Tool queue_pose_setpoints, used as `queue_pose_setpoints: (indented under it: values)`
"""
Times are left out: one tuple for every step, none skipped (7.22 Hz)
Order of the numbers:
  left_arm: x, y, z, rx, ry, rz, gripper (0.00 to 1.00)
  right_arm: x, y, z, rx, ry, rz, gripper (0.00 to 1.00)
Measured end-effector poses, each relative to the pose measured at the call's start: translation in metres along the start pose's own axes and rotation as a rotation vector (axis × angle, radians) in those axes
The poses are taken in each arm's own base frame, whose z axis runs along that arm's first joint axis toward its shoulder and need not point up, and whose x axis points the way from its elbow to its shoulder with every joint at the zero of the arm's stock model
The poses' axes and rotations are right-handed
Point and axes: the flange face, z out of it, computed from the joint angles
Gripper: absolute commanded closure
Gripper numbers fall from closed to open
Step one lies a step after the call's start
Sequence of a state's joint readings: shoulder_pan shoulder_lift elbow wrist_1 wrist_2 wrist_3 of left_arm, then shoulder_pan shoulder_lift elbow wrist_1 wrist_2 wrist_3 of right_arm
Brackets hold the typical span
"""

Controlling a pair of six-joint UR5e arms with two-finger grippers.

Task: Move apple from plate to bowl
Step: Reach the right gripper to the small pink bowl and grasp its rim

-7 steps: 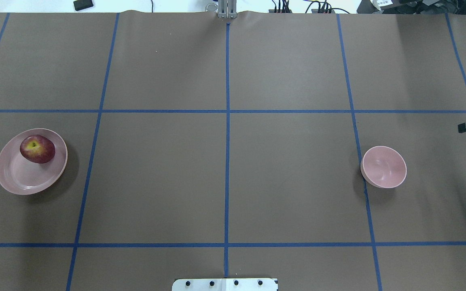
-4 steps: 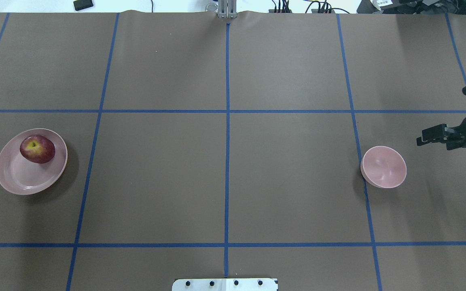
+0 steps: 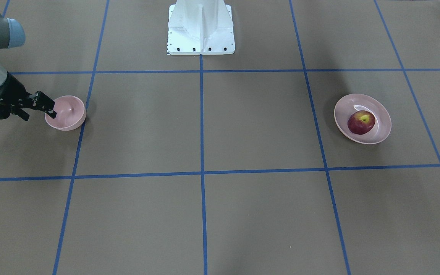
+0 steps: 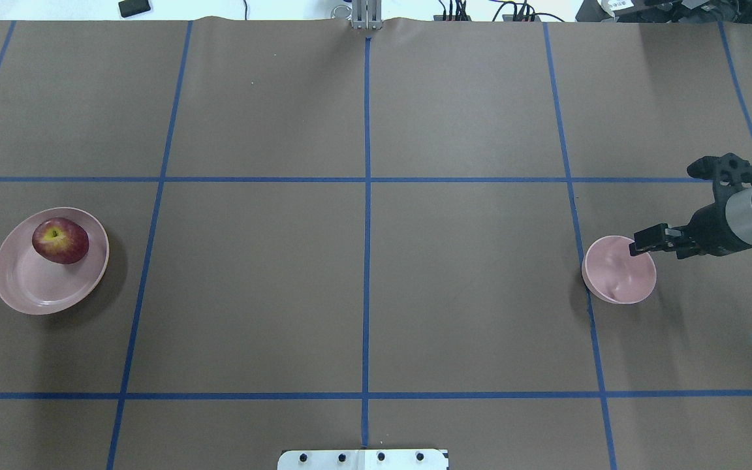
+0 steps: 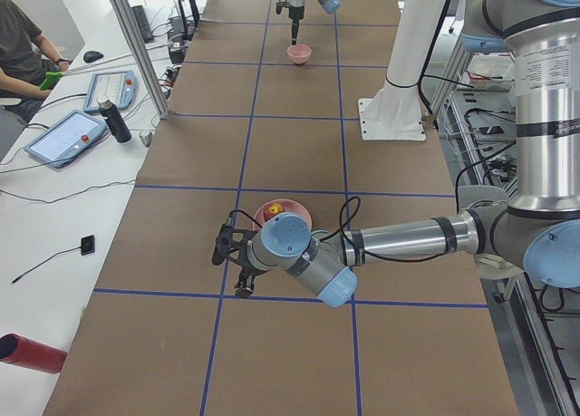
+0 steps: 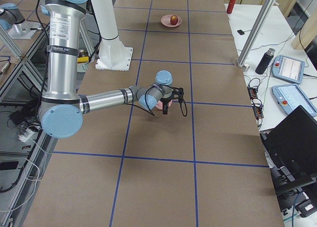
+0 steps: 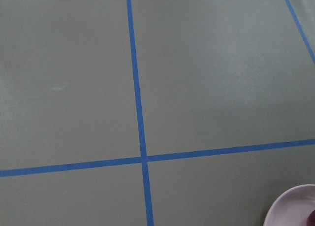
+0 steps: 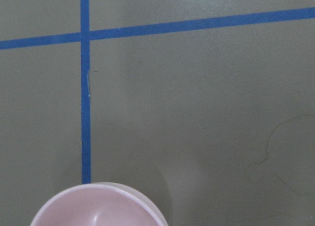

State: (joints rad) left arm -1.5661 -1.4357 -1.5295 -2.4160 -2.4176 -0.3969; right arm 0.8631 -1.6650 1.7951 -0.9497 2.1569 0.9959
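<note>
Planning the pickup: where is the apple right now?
The apple sits on the far half of the plate, at the left of the overhead view; the bowl is across the table at the right.

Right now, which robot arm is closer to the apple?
Left. The left gripper hangs near the plate holding the apple; the right gripper is far away, above the bowl.

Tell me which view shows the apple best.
Overhead exterior: the apple is largest there, unobstructed, yellow stem patch visible, on the plate. Front-facing shows it smaller; exterior right, tiny; exterior left, small but visible just beyond the left arm; left wrist, an edge sliver; right wrist, nothing.
</note>
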Motion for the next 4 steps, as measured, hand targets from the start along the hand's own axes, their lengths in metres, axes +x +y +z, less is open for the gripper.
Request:
queue_pose_setpoints:
  values:
    - [-0.0005, -0.0001, 0.0004, -0.001, 0.0, -0.001, 0.02, -0.0029, 0.0049, 0.0058, -0.009, 0.004, -0.013, 0.5]
    - [-0.0007, -0.0007, 0.0008, -0.001, -0.001, -0.002, 0.02, -0.0025, 0.0087, 0.0095, -0.017, 0.009, -0.018, 0.97]
    - [-0.0007, -0.0018, 0.0012, -0.002, -0.001, -0.003, 0.02, -0.0013, 0.0104, 0.0116, -0.021, 0.012, -0.018, 1.0]
    - [0.0002, -0.003, 0.002, -0.005, 0.001, -0.005, 0.02, 0.0003, 0.0111, 0.0131, -0.024, 0.015, -0.017, 1.0]
